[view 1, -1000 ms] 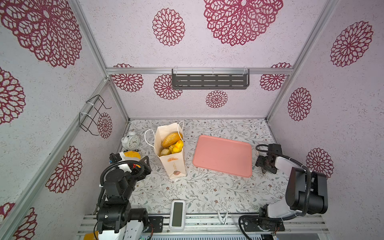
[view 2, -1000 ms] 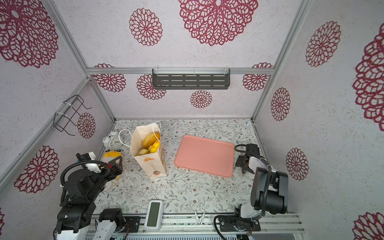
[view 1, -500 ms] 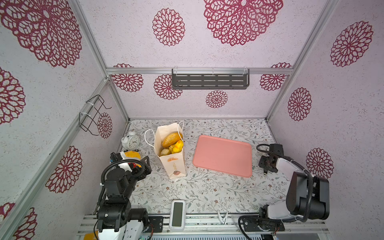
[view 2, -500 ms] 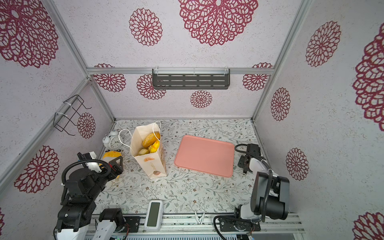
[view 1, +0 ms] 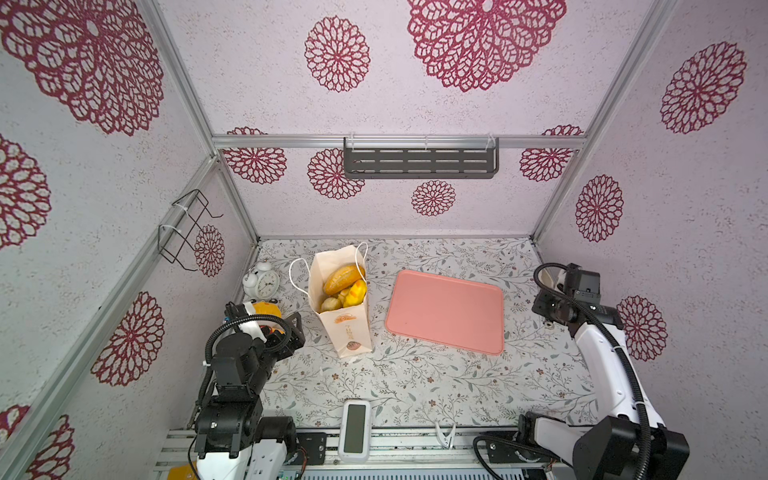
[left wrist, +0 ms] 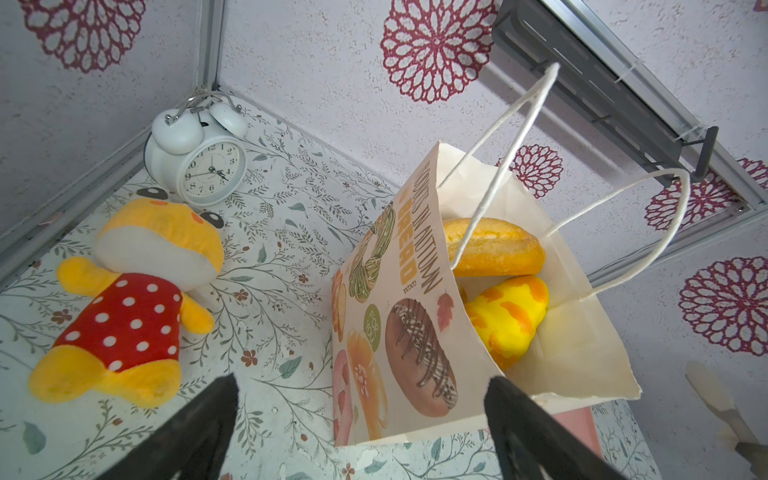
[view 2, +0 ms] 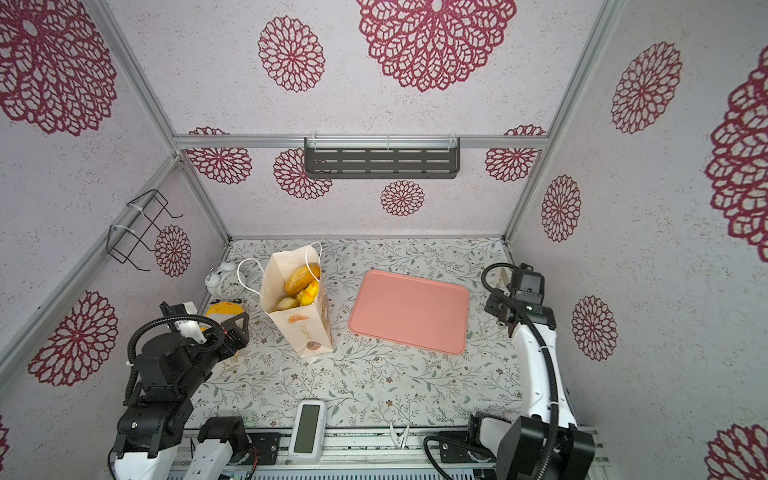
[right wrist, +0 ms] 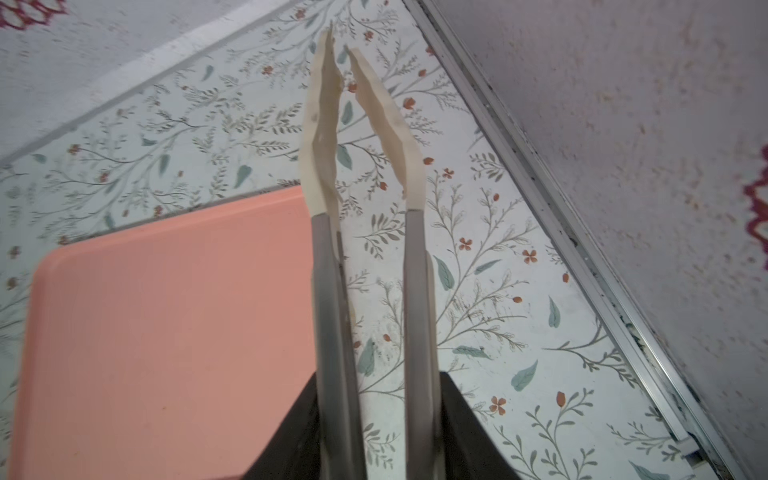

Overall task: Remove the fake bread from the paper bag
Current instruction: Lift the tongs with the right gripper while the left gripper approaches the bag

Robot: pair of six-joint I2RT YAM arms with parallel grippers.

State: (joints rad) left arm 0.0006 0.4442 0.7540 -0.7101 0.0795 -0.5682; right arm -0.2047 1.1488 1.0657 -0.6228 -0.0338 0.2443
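Fake bread (view 1: pixel 345 289) heaped inside the paper bag (view 1: pixel 347 332), showing at the open mouth in both top views. Long loaf (view 2: pixel 301 277) uppermost, on a slant: lower end sunk among the smaller pieces, upper end against the rim on the side far from the left claw (view 1: pixel 296 334). Yellow-orange piece (left wrist: pixel 505 320) just under it. Bag upright on the table (view 1: pixel 415 382), long axis vertical, mouth and cord handles up, printed side toward the left claw. Left claw spread wide, empty, just short of the bag. To one side of that claw, next to the wall: yellow plush toy (left wrist: pixel 137 299) lying flat, white alarm clock (left wrist: pixel 203 166) past it. Pink tray (view 1: pixel 446 311) on the bag's far side, between bag and right claw (right wrist: pixel 380 399). Right claw clamped on grey tongs (right wrist: pixel 328 291), cream tips nearly together, pointing out ahead of the claw over the table beside the tray.
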